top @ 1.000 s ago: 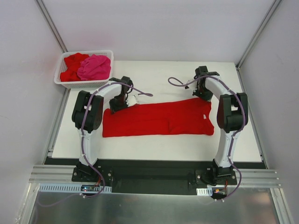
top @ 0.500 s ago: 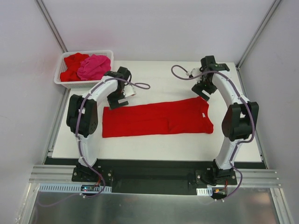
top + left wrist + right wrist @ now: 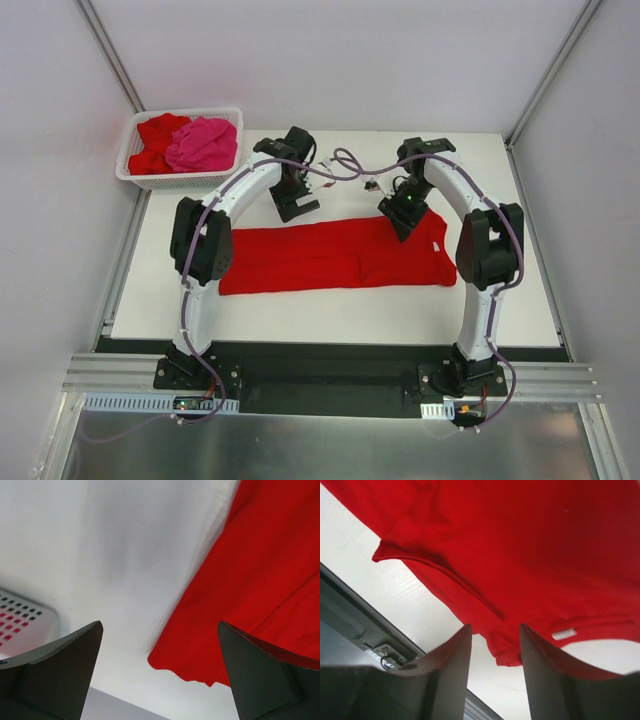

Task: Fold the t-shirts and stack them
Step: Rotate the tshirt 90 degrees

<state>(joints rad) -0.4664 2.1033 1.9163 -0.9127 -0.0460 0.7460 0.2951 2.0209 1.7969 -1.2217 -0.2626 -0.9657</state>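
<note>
Well, closest to my bases the white table [image 3: 330, 310] shows a bare strip. Just past it the red t-shirt [image 3: 340, 255] lies flat across the top as a long folded band, its collar end toward my right arm.

My right claw [image 3: 400, 215] hangs over the far edge of that band, on its right part. Its two dark fingers [image 3: 445, 680] stand partly apart with a narrow gap between them and nothing pinched. The wrist view shows red cloth and a small white label [image 3: 565, 634] beyond their tips. Whether the tips touch the cloth I cannot tell.

My left claw [image 3: 298, 205] sits a little farther out, over bare table just beyond the shirt's far edge. Its fingers [image 3: 55, 675] are spread wide and hold nothing, and the shirt's edge lies off to one side of them.

Farthest off, at the far left corner, the white basket [image 3: 175, 181] holds a pink t-shirt [image 3: 203, 143] bunched beside a crumpled red one [image 3: 155, 135].
</note>
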